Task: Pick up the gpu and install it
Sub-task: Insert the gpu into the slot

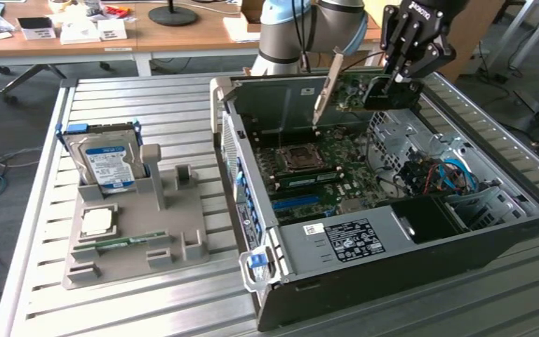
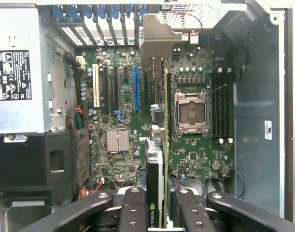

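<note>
My gripper [image 1: 384,95] is shut on the gpu [image 1: 347,90], holding it upright over the open computer case [image 1: 494,246]. The card's silver end bracket [image 1: 324,88] hangs toward the case's rear wall. In the wrist view the gpu [image 2: 156,159] appears edge-on between the black fingers [image 2: 133,210] of the gripper [image 2: 157,215], with its green board beside a black cover. Its bracket [image 2: 159,36] points at the rear slot openings. The card hovers above the motherboard [image 2: 118,159], between the blue expansion slot [image 2: 135,87] and the processor socket [image 2: 190,113], not touching either.
A grey parts holder [image 1: 138,235] on the slatted metal table [image 1: 157,105] carries a silver hard drive [image 1: 109,167], a processor [image 1: 97,222] and a memory stick [image 1: 110,243]. Inside the case sit a power supply [image 2: 17,87] and cables [image 1: 443,175]. A desk [image 1: 82,38] stands behind.
</note>
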